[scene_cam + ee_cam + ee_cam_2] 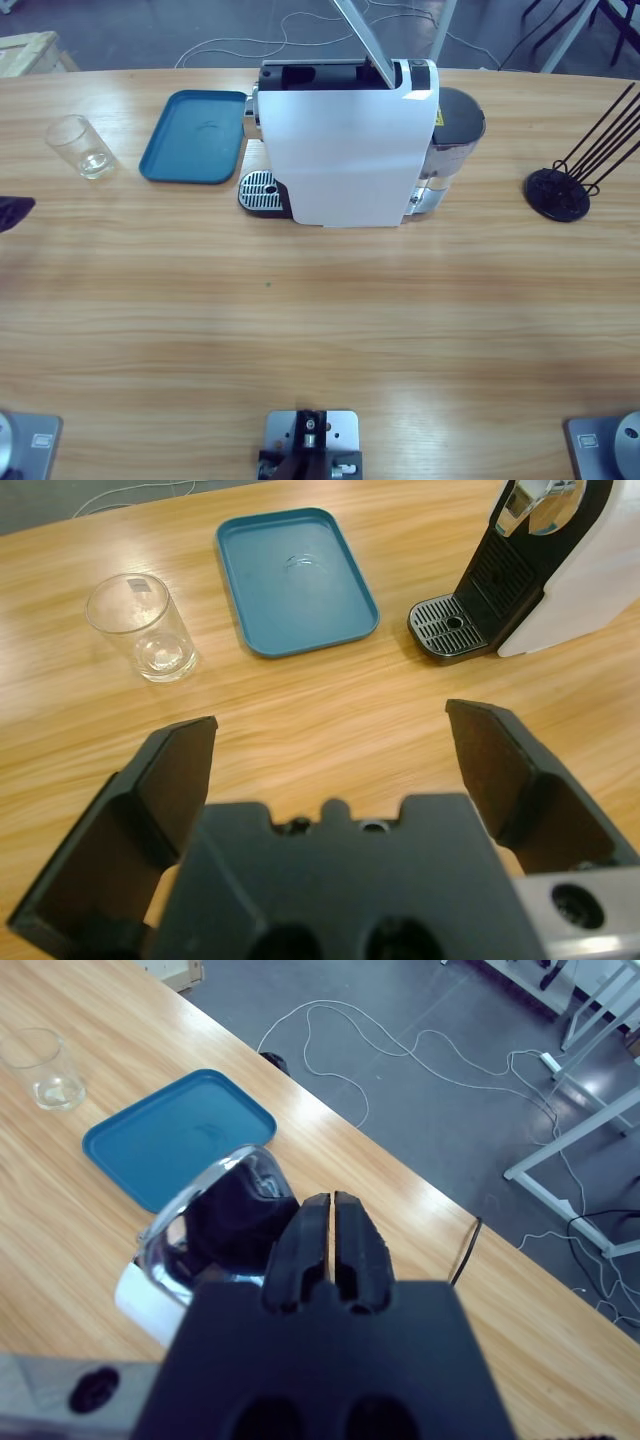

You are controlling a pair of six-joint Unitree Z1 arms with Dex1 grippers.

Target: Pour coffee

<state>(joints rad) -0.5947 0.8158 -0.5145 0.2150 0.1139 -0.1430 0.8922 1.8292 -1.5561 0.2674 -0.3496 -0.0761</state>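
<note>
Coffee: none is showing in any view; the glass tumbler [80,146] is standing upright at the upper left of the high view, apparently holding no brown liquid.
Machine: the white coffee machine [345,150] is sitting at upper centre of the high view, its lever [365,40] raised, its drip grate [260,190] facing lower left.
Tray: the blue tray [195,136] is lying between tumbler and machine, just beside the machine.
Left gripper: the left gripper [330,755] is hovering low over the table [320,320], pointing toward the tumbler [142,628], tray [295,580] and grate [450,630], jaws spread wide apart with nothing between them; in the high view only a dark tip [14,212] is showing at the left edge.
Right gripper: the right gripper [331,1222] is hanging high above the machine's lever end [215,1210], looking down, jaws pressed together on nothing.
Rack: a black wire rack [570,180] is standing at the right of the high view.
</note>
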